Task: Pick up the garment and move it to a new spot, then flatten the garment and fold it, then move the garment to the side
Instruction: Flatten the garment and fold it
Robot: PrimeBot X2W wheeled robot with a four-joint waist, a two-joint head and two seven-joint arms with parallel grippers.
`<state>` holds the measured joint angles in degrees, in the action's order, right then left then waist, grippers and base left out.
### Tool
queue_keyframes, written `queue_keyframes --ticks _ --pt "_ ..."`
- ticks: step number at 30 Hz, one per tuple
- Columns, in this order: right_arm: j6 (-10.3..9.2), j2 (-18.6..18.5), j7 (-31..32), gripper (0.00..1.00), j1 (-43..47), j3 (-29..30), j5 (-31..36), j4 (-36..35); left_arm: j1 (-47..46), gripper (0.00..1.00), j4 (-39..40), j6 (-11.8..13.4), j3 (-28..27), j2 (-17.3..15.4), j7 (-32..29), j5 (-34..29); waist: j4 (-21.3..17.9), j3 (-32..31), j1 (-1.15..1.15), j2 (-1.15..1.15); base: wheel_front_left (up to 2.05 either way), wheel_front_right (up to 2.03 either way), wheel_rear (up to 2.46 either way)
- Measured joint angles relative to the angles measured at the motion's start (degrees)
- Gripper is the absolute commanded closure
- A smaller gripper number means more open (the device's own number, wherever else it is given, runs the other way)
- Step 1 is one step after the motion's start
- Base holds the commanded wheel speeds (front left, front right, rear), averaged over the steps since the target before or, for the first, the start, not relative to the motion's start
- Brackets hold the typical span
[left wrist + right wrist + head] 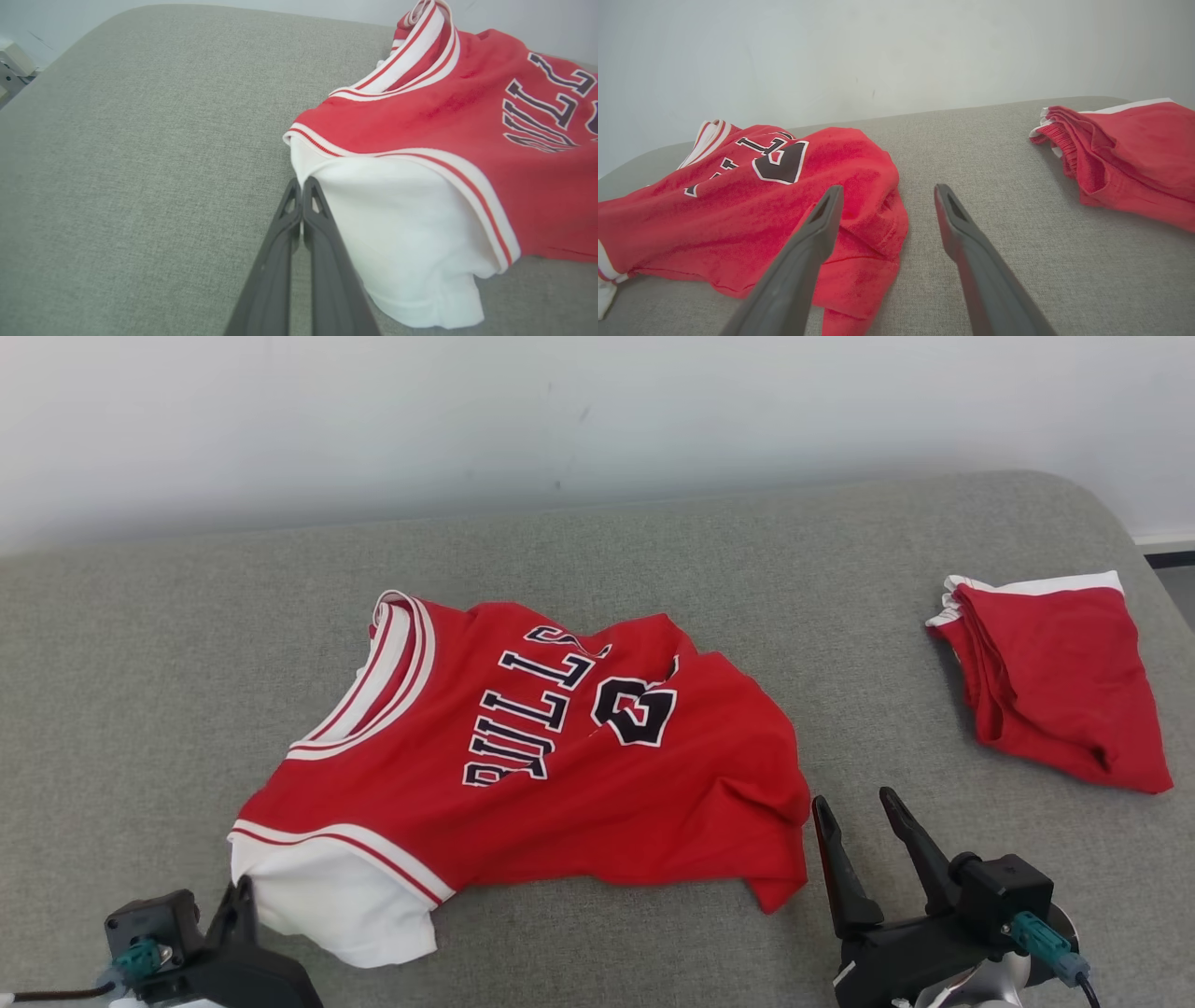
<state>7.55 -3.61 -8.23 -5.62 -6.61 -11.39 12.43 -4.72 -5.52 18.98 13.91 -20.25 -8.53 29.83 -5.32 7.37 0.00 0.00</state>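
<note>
The garment (560, 756) is a red jersey with white trim, dark lettering and a white sleeve, lying crumpled on the grey padded surface (140, 691). At its near left corner, my left gripper (245, 889) is shut with its tips pinching the edge of the white sleeve (397, 224); in the left wrist view the gripper (302, 184) has its fingers pressed together against that cloth. My right gripper (851, 798) stands open just right of the garment's lower right hem, empty. In the right wrist view the right gripper (888, 189) straddles the garment's (738, 200) right edge.
A folded red piece with white trim (1055, 681) lies at the far right, also seen in the right wrist view (1134, 149). A pale wall (597, 420) runs behind the surface. The surface's rounded right edge is near that folded piece.
</note>
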Motion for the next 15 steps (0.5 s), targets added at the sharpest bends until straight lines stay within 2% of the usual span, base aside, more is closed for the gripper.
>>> queue_keyframes --ticks 8,11,15 --pt "0.00 -1.23 2.89 0.00 -0.47 0.10 0.51 -0.70 1.00 1.00 -1.60 4.66 -1.30 -0.53 4.26 -3.71 0.96 0.24 0.00 0.00 0.00 0.00 0.00" --pt "0.00 -1.41 4.22 0.00 -0.64 -0.22 0.51 -0.66 1.00 1.00 -2.71 5.10 -1.72 -0.44 5.01 -3.67 1.32 0.08 0.00 0.00 0.00 0.00 0.00" --pt "0.00 -1.65 6.68 0.00 -1.81 -1.81 0.16 0.38 0.98 1.00 -3.85 4.11 -1.04 0.29 5.23 -3.02 1.78 0.01 0.00 0.00 0.00 0.00 0.00"
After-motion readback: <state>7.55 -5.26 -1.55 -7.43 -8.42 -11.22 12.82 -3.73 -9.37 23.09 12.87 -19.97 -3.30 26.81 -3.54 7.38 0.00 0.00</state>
